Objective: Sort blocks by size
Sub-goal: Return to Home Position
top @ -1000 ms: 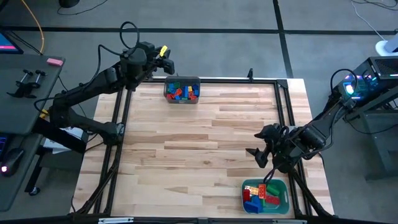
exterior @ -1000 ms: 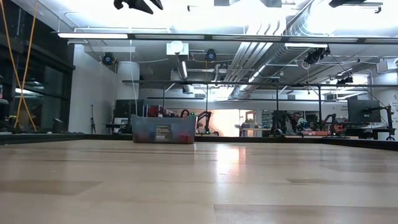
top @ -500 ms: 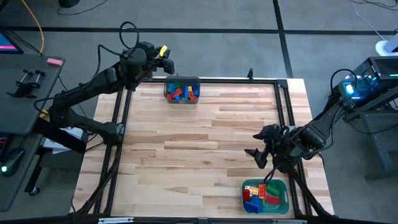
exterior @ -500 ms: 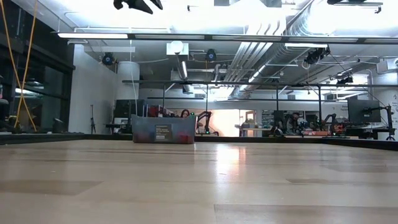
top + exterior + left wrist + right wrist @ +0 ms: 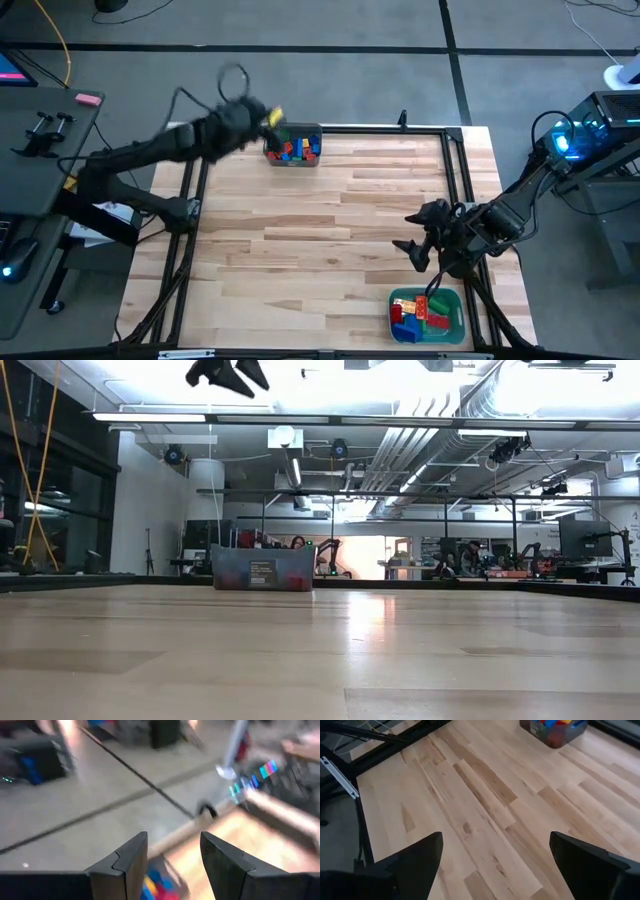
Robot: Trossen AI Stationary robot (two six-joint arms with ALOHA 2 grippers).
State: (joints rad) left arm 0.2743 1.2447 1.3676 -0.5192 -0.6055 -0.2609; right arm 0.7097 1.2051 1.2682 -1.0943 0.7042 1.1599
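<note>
Several red, blue, green and orange blocks (image 5: 293, 147) lie in a dark grey bin (image 5: 292, 131) at the table's far edge; the bin also shows in the low view (image 5: 263, 570) and the right wrist view (image 5: 554, 731). More blocks (image 5: 420, 315) lie in a teal tray (image 5: 455, 300) at the near right. My left gripper (image 5: 272, 118) hangs open and empty above the bin's left end; in its wrist view (image 5: 172, 857) blocks (image 5: 155, 885) show below. My right gripper (image 5: 412, 232) is open and empty above the table, just beyond the tray.
Bare wood lies between bin and tray. A black frame runs along the table's edges (image 5: 370, 128). A desk with tools (image 5: 40, 135) stands left of the table, and equipment with lights (image 5: 590, 130) stands to the right.
My left gripper has swung toward the table's near side, from just beyond the bin's far left corner to above the bin's left end, moving fast and staying open. My right arm has kept still.
</note>
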